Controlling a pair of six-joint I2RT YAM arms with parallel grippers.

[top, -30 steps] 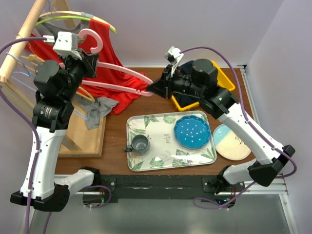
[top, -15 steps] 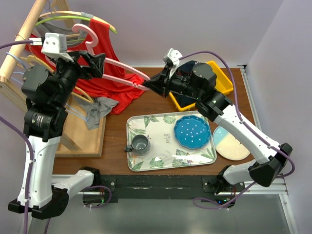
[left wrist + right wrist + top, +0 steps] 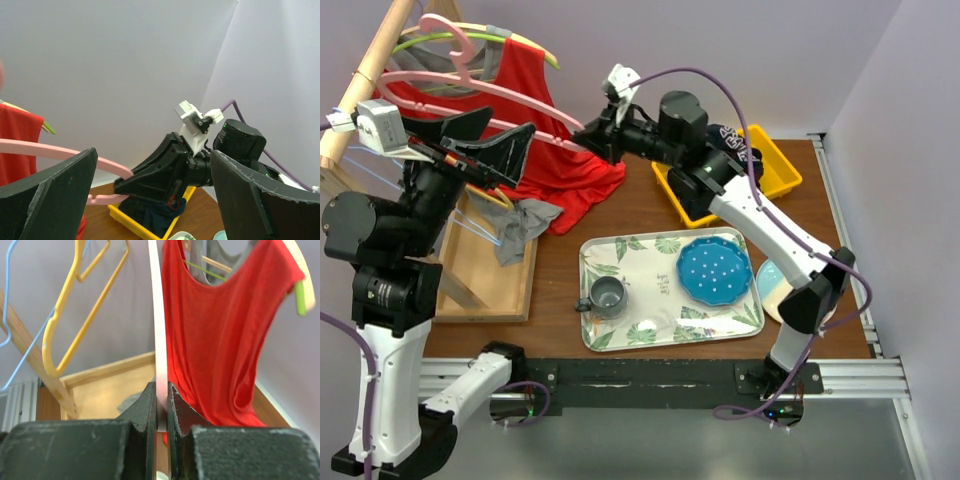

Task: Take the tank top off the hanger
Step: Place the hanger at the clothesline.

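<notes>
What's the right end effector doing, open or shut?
Shut: its wrist view shows the right end effector pinching the pink hanger.

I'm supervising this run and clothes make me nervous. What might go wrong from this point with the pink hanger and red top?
The right gripper pinches only the thin end of the pink hanger, and the left gripper stands open, so the hanger may pivot or slip. The red tank top hangs right beside it, near the wooden rack, and could snag.
</notes>
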